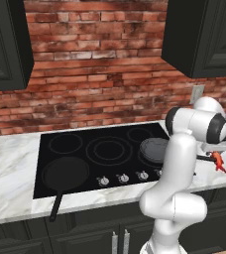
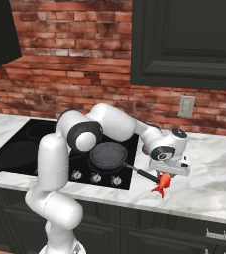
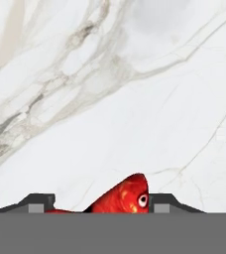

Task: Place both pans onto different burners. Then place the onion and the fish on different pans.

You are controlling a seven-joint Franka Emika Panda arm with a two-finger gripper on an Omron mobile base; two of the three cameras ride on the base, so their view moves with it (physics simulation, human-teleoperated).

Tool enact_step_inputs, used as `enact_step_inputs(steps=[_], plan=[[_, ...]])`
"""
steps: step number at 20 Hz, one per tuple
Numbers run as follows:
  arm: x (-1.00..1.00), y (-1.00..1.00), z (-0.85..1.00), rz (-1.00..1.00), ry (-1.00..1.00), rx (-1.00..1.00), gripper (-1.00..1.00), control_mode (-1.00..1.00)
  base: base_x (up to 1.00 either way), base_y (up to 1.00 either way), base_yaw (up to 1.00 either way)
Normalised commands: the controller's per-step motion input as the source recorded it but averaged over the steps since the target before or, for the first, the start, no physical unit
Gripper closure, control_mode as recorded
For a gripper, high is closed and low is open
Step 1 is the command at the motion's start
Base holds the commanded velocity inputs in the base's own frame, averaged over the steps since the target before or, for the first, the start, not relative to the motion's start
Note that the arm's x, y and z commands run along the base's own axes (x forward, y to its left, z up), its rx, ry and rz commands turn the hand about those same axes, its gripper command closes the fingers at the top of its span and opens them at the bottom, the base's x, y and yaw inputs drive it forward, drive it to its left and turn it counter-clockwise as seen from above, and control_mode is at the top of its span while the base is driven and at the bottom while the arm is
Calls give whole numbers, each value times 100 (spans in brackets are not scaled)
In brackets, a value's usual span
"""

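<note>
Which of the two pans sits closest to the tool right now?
The smaller greyish pan on the cooktop's right side; its handle points toward the tool, which holds the fish. The larger matte pan sits at the front left.

The gripper [image 2: 167,174] hangs over the marble counter [image 2: 209,173] right of the cooktop [image 1: 50,168], the fish [image 2: 162,183] between its fingers. Bare marble lies below and to the right. Toward the cooktop the smaller pan [image 2: 107,155] sits nearest, its handle [image 2: 143,173] pointing at the gripper and just beside it. The larger pan [image 1: 65,172] occupies the front-left burner, handle over the counter edge. The centre burner [image 1: 109,150] and rear rings are unobstructed. Dark cabinets [image 2: 184,44] overhang the counter; a wall outlet [image 2: 186,106] sits behind.
</note>
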Motion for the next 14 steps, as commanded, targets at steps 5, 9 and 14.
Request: enact_step_inputs(steps=[5, 9, 14], plan=[[64, -44, 2, 7, -4, -1, 100, -100, 0, 0, 0], [46, -50, 0, 9, -2, -3, 100, -100, 0, 0, 0], [8, -46, 0, 10, -3, -4, 100, -100, 0, 0, 0]])
